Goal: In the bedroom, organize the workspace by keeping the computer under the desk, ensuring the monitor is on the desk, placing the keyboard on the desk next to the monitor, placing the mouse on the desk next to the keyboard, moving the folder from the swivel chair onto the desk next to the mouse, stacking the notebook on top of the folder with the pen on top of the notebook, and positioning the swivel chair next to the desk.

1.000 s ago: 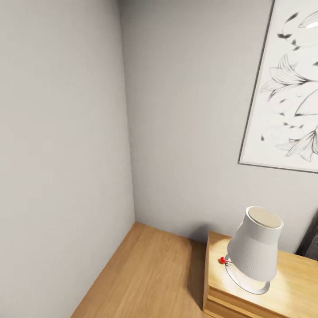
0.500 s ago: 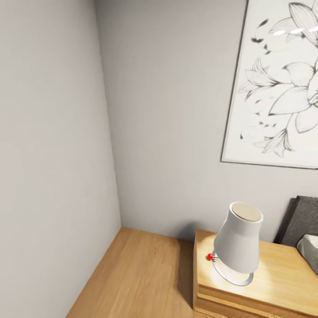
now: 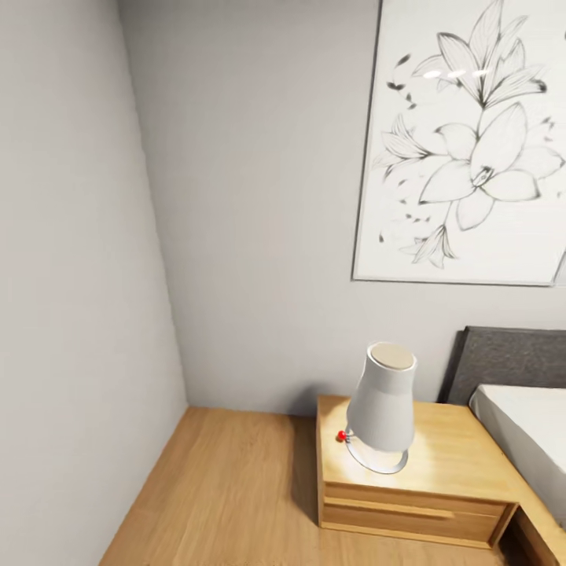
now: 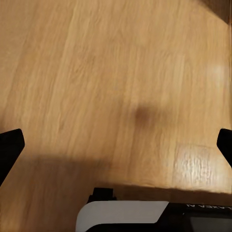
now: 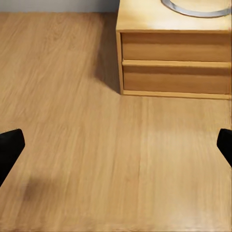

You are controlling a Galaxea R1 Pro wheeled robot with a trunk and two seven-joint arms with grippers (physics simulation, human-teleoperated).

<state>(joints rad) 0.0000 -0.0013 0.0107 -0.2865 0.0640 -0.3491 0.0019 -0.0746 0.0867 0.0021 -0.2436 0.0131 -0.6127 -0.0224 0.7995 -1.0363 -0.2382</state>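
Observation:
None of the desk things are in sight here; I face a corner of the bedroom. My left gripper (image 4: 116,140) stands open over bare wooden floor, its black fingertips (image 4: 9,147) wide apart at the picture's edges with nothing between them. Open as well, my right gripper (image 5: 116,145) hangs above the floor in front of a wooden nightstand (image 5: 174,58), fingertips (image 5: 9,147) far apart and empty.
A wooden nightstand (image 3: 409,483) with two drawers stands by the grey wall, carrying a white lamp (image 3: 383,407). A bed (image 3: 527,432) with a dark headboard (image 3: 511,363) lies at the right. A framed flower drawing (image 3: 472,149) hangs above. Wooden floor (image 3: 228,495) runs to the left wall.
The whole head view has swung right: lamp, nightstand and picture have slid left in the frame, and the bed with its headboard has come into view.

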